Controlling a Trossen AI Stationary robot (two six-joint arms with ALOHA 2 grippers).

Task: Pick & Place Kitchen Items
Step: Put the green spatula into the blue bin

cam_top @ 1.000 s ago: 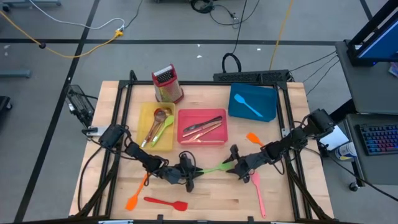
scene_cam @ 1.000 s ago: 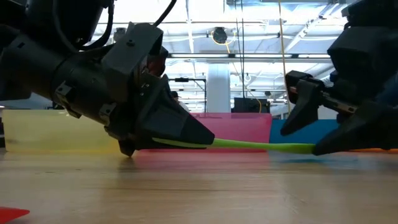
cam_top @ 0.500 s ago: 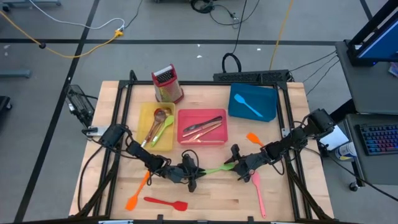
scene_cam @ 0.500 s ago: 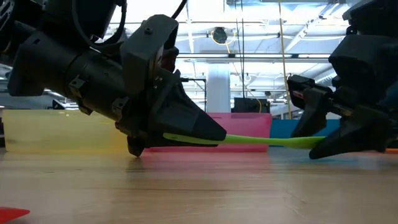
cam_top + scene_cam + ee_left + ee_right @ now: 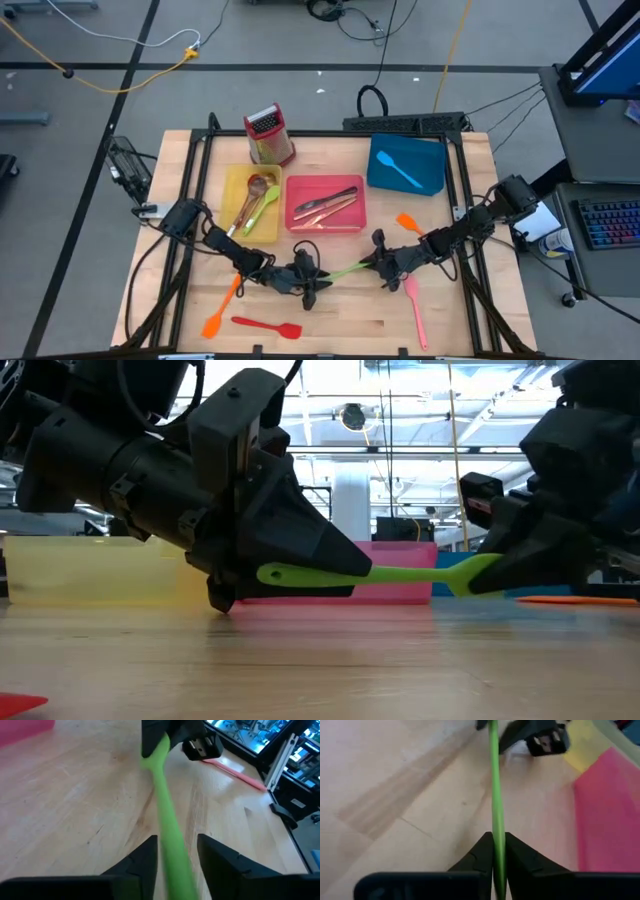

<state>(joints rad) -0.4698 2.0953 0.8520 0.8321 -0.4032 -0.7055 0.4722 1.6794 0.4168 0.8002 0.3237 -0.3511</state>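
- The wooden table (image 5: 470, 310) carries three trays along its far half, with loose utensils on its near half.
- The left arm reaches in from the left edge; its left hand (image 5: 312, 275) lies low near the middle of the near half, fingers (image 5: 145, 857) apart on either side of the green spatula (image 5: 343, 269), with gaps showing between them and the handle.
- The right arm comes from the right edge; its right hand (image 5: 378, 262) faces the left one, fingers (image 5: 481, 851) pressed onto the spatula's other end, gripping it.
- The green spatula spans the two hands, lifted just off the table in the low view (image 5: 400, 574).
- The blue tray (image 5: 430, 175) sits toward the far right corner and holds a blue spatula (image 5: 397, 171).
- The pink tray (image 5: 296, 220) in the middle holds dark and copper-coloured cutlery (image 5: 327, 204).
- The yellow tray (image 5: 232, 200) left of it holds copper-coloured spoons and a green spoon (image 5: 263, 206).
- A metal grater (image 5: 268, 135) stands upright by the far edge.
- A pink spatula (image 5: 414, 310) lies near the right hand, toward the near edge.
- A red spatula (image 5: 267, 325) lies along the near edge.
- An orange spatula (image 5: 219, 308) lies near the near left corner.
- A smaller orange spatula (image 5: 408, 222) lies between the blue tray and the right arm.
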